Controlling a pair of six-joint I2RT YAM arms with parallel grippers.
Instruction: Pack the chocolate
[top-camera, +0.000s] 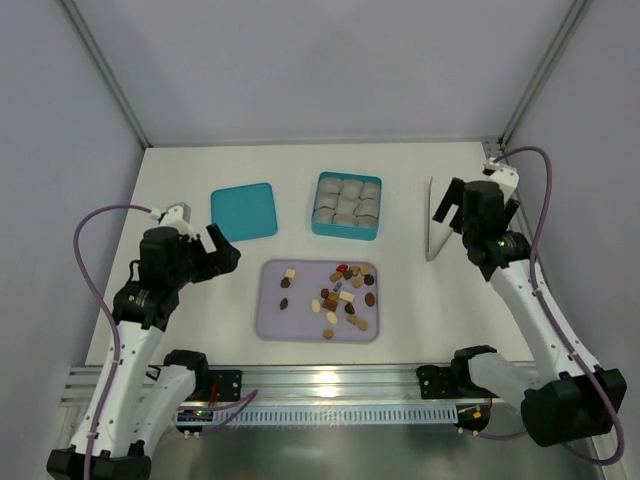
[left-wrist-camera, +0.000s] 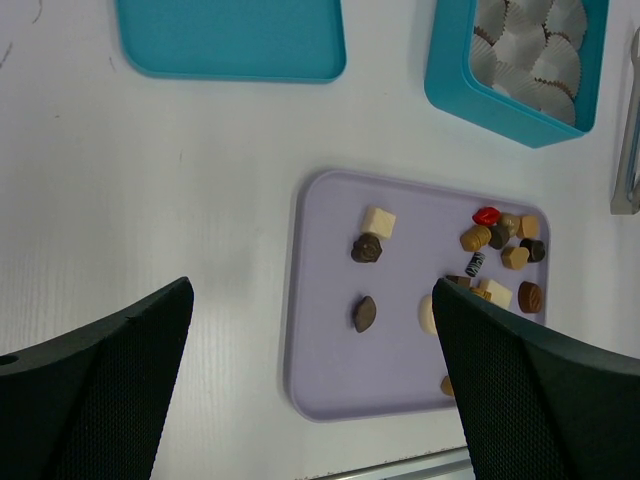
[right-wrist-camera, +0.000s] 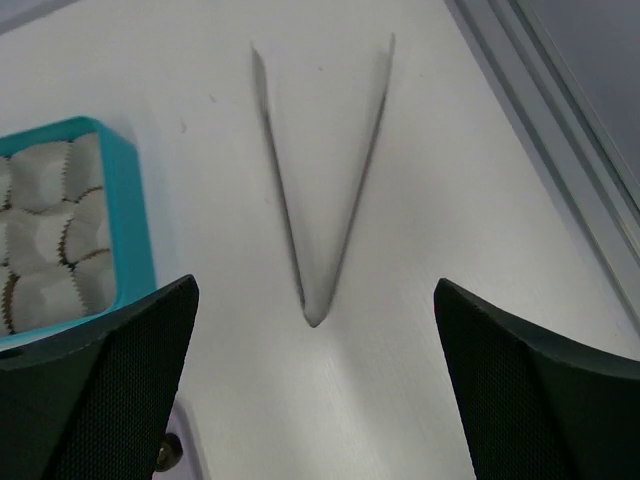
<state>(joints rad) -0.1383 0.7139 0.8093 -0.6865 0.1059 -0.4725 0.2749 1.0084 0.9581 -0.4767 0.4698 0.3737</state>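
Observation:
The chocolate (top-camera: 340, 295), several small brown, tan, cream and one red piece (left-wrist-camera: 486, 215), lies loose on a lavender tray (top-camera: 275, 325). My left gripper (top-camera: 222, 252) hovers open to the tray's left, and its wrist view looks down on the tray's left half (left-wrist-camera: 330, 370) between the wide-apart fingers (left-wrist-camera: 312, 300). Behind the tray, a teal box (top-camera: 318, 222) holds grey-white paper cups (top-camera: 346, 200). My right gripper (top-camera: 478, 205) hangs open at the right, above metal tongs (right-wrist-camera: 314, 305) lying on the table, with nothing between its fingers (right-wrist-camera: 315, 290).
The teal lid (top-camera: 244, 211) lies flat left of the box. The tongs (top-camera: 436, 230) lie right of the box, points toward the back. A metal rail (top-camera: 330, 380) runs along the near edge. Frame posts stand at the back corners.

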